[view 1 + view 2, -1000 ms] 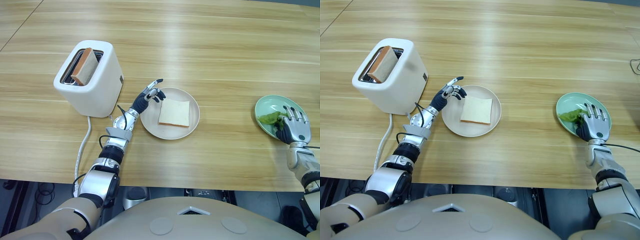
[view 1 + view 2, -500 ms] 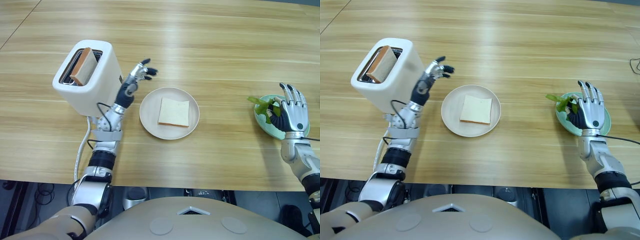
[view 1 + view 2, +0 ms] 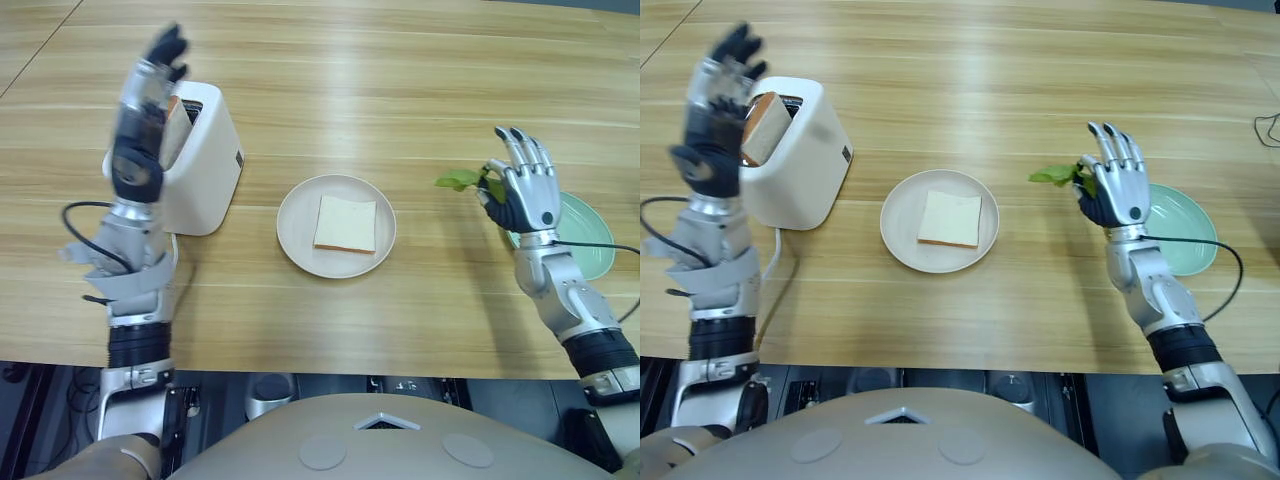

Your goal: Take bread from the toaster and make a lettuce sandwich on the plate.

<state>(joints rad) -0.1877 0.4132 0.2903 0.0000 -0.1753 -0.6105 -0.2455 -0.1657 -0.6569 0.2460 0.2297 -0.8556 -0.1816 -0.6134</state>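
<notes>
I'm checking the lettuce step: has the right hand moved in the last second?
Yes. The right hand, holding the lettuce, has left the green plate and come left, toward the beige plate.

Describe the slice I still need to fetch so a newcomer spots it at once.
On the table, find the white toaster at left. A slice sticks up from its slot. Unlike the pale slice lying flat on the beige plate, it is upright and browner.
</notes>
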